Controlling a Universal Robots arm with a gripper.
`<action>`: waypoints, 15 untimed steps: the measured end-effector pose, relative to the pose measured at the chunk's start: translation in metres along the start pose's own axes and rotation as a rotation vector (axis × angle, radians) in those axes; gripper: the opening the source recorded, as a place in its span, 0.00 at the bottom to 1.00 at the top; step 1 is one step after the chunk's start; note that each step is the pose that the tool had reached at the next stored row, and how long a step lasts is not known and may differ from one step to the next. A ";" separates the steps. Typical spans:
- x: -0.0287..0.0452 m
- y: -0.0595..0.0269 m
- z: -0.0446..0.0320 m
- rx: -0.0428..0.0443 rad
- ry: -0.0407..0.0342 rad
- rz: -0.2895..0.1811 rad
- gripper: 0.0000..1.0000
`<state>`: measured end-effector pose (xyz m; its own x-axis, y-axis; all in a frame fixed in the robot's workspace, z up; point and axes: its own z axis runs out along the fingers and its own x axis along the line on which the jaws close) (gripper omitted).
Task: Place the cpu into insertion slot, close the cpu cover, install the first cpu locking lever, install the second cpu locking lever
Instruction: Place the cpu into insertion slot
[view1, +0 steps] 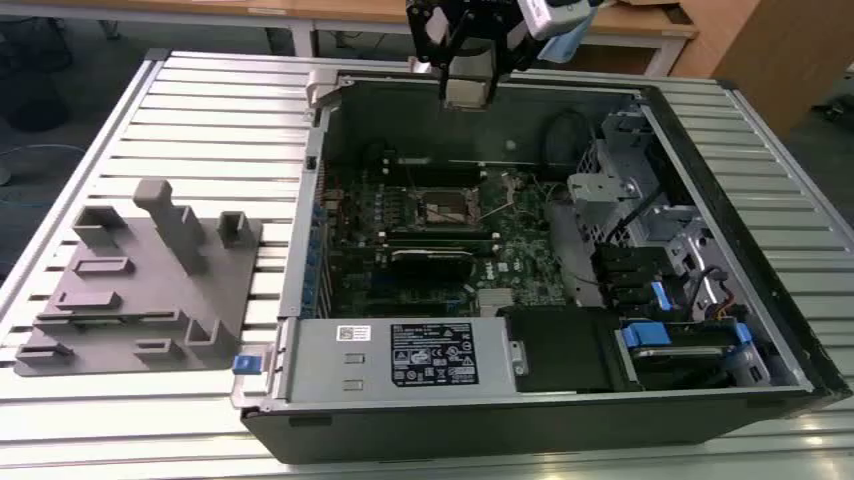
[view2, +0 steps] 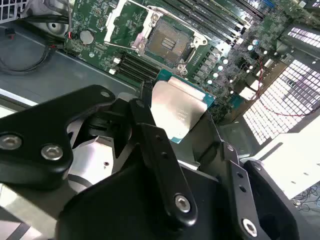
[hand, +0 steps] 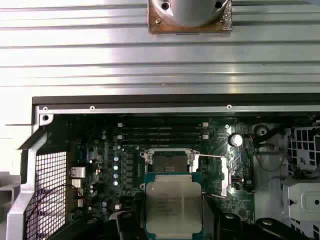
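My gripper (view1: 466, 80) hangs above the far wall of the open computer case (view1: 300, 250), shut on the cpu (view1: 465, 96), a flat square chip with a silver-grey face. In both wrist views the cpu (hand: 173, 202) (view2: 176, 112) sits between the black fingers (view2: 150, 125), well above the board. The insertion slot (view1: 447, 208) (hand: 167, 161) (view2: 169, 42) lies bare on the green motherboard, its dark centre showing. The cpu cover (view2: 117, 20) (hand: 212, 172) stands swung open beside the slot. A thin wire lever (view2: 186, 31) runs along the slot's edge.
A grey moulded fixture (view1: 147, 280) rests on the slatted metal table (view1: 200, 90) at the exterior view's left. Inside the case are long black memory slots (hand: 162, 132), a silver power supply box (view1: 400, 355), drive bays with blue clips (view1: 661, 335) and loose cables (view1: 567, 135).
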<state>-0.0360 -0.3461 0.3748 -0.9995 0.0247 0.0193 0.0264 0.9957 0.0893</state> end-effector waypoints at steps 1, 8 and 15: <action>0.0000 0.0000 0.0000 0.0000 0.0000 0.000 0.54; 0.0000 -0.0001 0.0015 -0.0001 0.0000 0.000 0.54; -0.0001 -0.0005 0.0052 0.0000 0.0000 0.000 0.54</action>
<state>-0.0360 -0.3461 0.3695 -0.9995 0.0247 0.0194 0.0264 0.9957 0.0893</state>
